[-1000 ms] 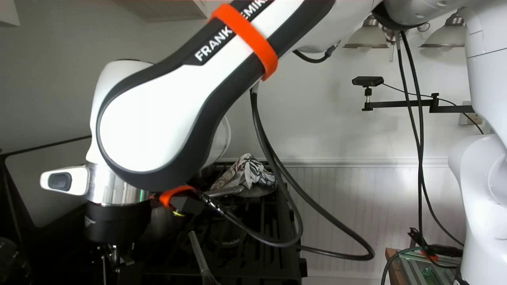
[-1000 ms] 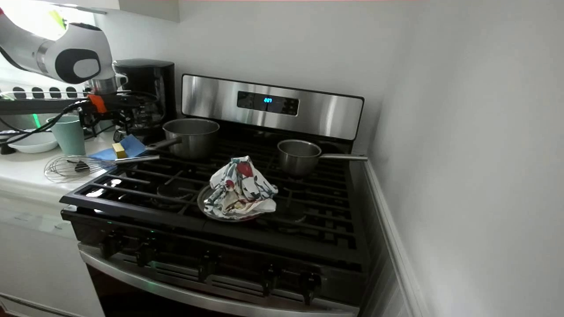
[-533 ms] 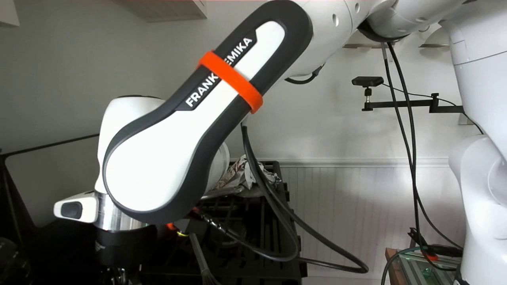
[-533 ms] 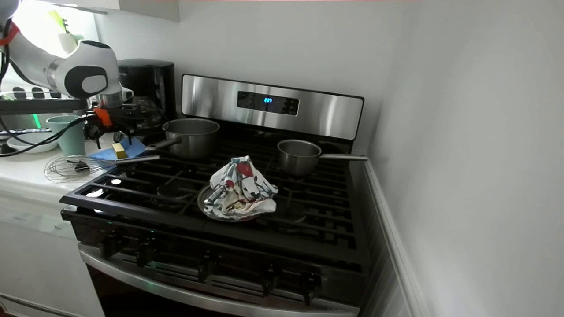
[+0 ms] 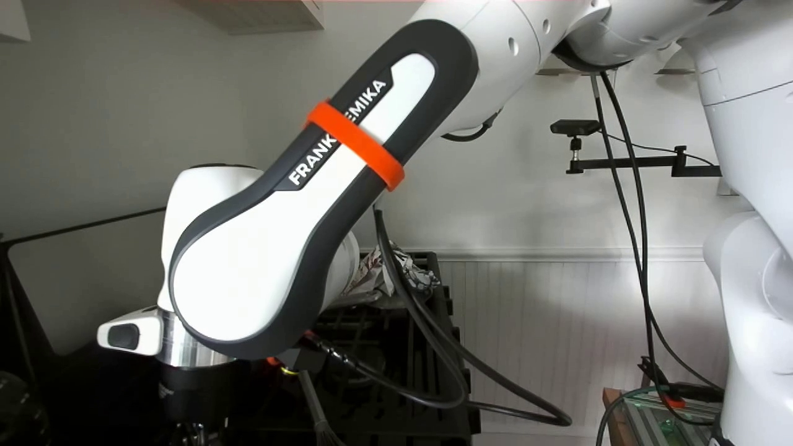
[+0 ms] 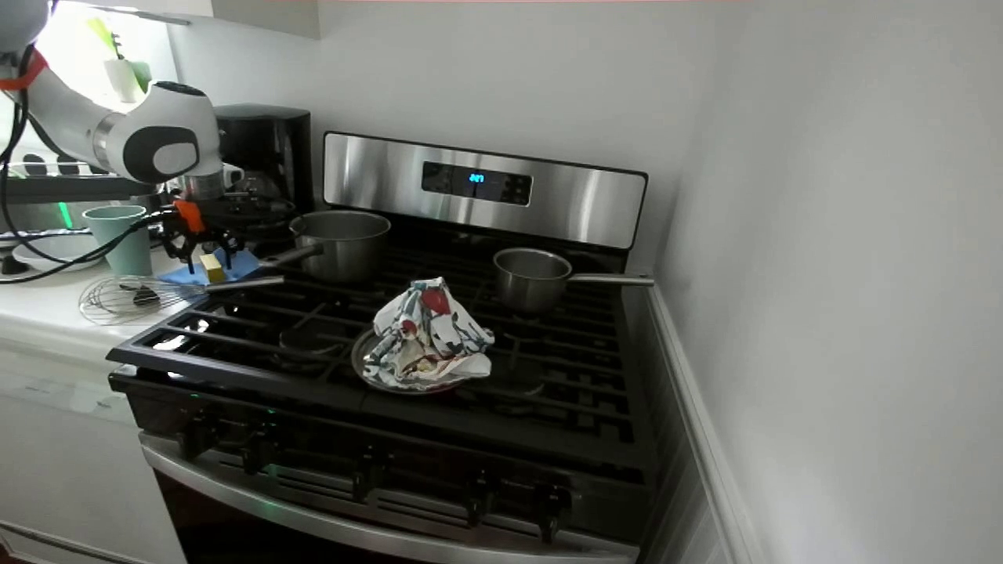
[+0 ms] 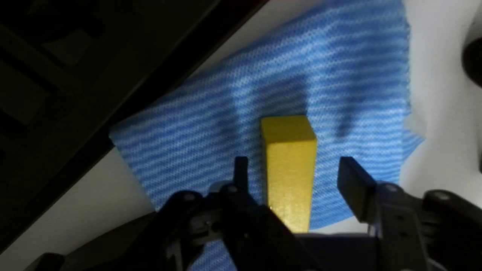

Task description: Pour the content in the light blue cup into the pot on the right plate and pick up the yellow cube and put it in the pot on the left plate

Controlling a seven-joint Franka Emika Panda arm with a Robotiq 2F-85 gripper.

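Note:
A yellow cube, really an elongated block, lies on the blue cloth on the counter. Around it stand the jaws of my gripper, open, one finger on each side and a visible gap to both. An exterior view also has the gripper low over the cube. Left of it stands the light blue cup, upright, crossed by a cable; its inside is hidden. The left pot and the smaller right pot sit on the stove. The fingertips drop below the frame in an exterior view.
A whisk lies in front of the cloth, its handle reaching over the stove. A coffee maker stands behind the gripper. A patterned towel is heaped on a pan. A white bowl is by the cup.
The arm has come down, and my gripper is now low around the cube. Its fingers have drawn closer together. The cube, cup and pots have stayed in place.

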